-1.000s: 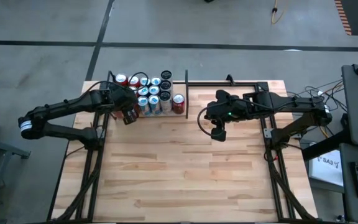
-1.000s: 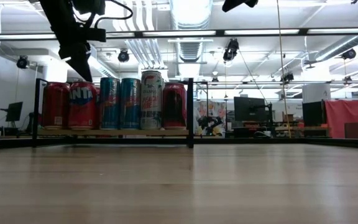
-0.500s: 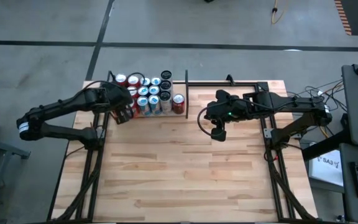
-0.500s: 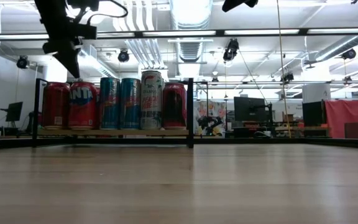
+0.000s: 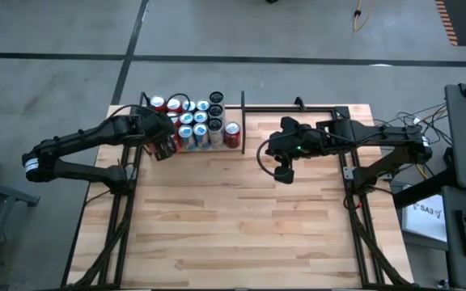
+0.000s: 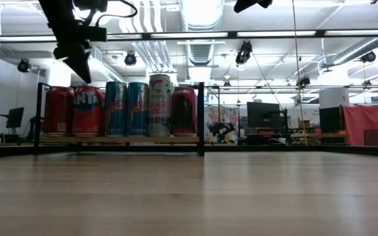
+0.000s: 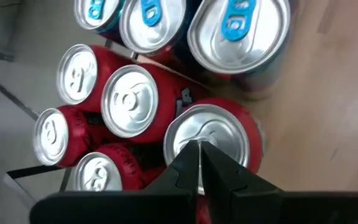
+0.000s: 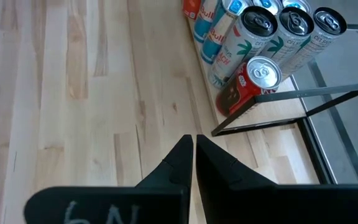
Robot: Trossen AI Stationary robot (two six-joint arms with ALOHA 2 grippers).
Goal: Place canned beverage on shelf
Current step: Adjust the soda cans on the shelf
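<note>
Several cans [image 5: 192, 121], red, blue and white, stand upright on the light wood plank [image 6: 120, 139] of the narrow black-framed shelf [image 5: 243, 121] at the table's far left. My left gripper [image 5: 162, 149] hangs shut just above a red can [image 7: 213, 134] at the shelf's near left. In the low view my left gripper [image 6: 82, 73] is above the can tops and holds nothing. My right gripper [image 5: 281, 172] hovers shut and empty over the bare table, right of the shelf. In the right wrist view my right gripper [image 8: 194, 149] points toward the shelf's near right corner.
The wider bay of the same black frame [image 5: 298, 108] runs along the far edge to the right of the shelf. The bare wooden table top [image 5: 241, 218] stretches from the shelf to the near edge. Black cables hang off the right arm [image 5: 379, 133].
My left gripper, still shut, has swayed a little toward the table's left edge above the red cans and come partway back. The cans have not moved.
</note>
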